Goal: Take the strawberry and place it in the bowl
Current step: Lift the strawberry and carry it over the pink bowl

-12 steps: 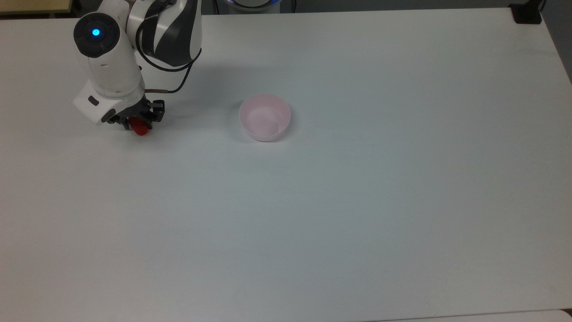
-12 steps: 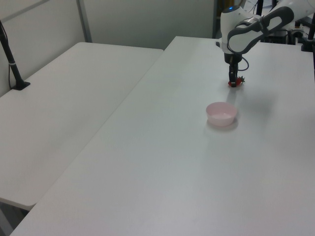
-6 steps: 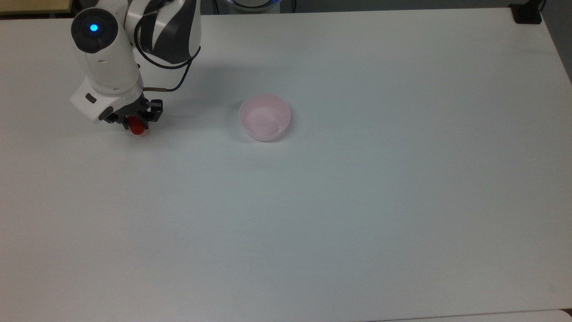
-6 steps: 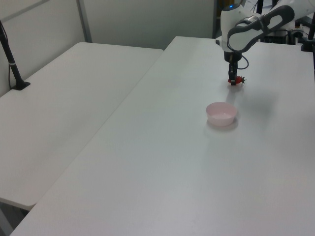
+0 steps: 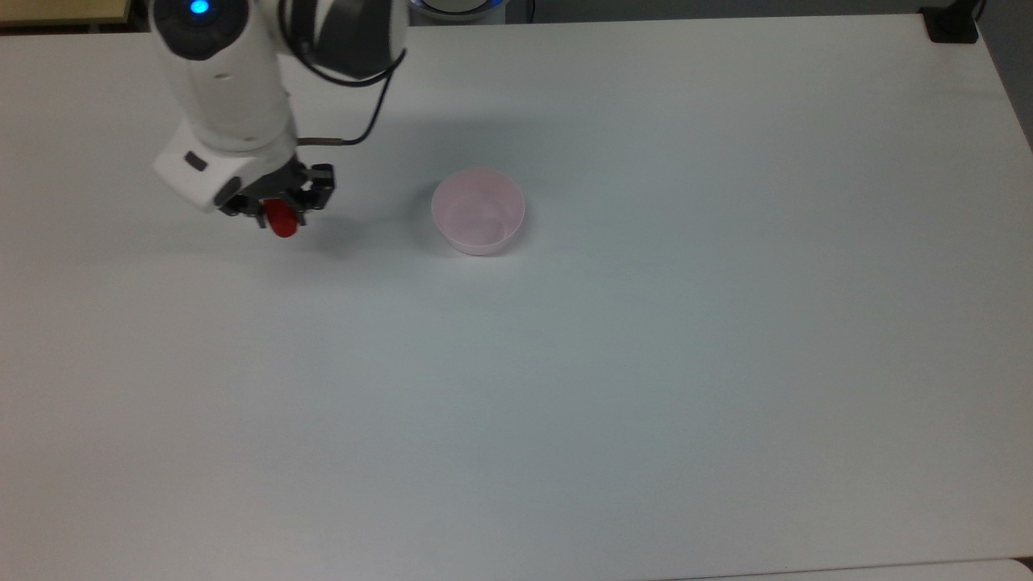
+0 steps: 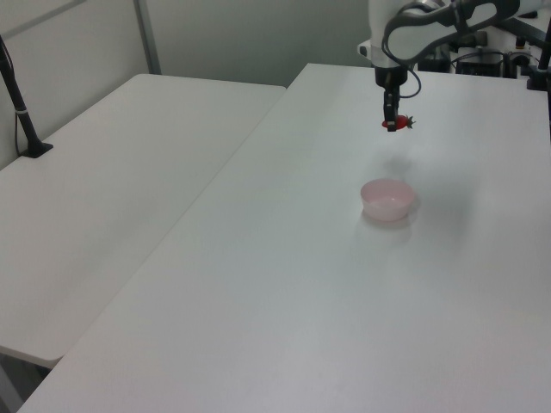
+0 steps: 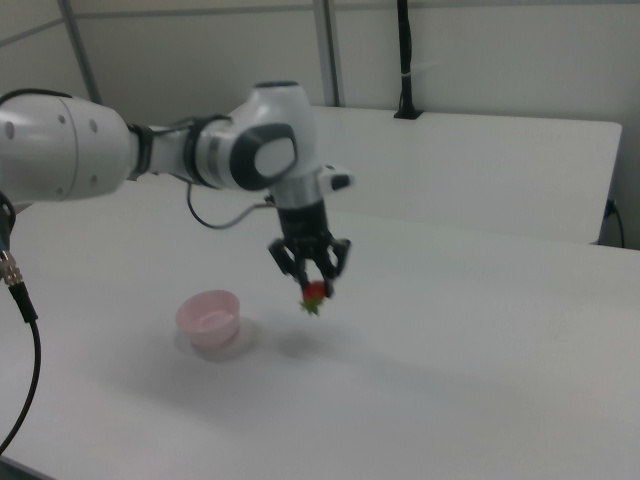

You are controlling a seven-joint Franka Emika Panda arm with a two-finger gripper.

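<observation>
The small bright red strawberry (image 7: 315, 293) with its dark green leafy cap hangs clear of the white table (image 5: 646, 363), clamped between the fingers of the black two-finger gripper (image 7: 312, 282). The pick-up appears done. The round pale pink plastic bowl (image 5: 478, 211) stands empty, well apart towards the top view's right. Carrying across and releasing over the bowl remain.

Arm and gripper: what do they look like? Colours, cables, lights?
The arm has glossy white rounded shells with dark grey joint sections. A round dark cap on one joint carries a blue light. A thin black cable loops along the wrist. The wrist ends in a white block carrying a black gripper.
</observation>
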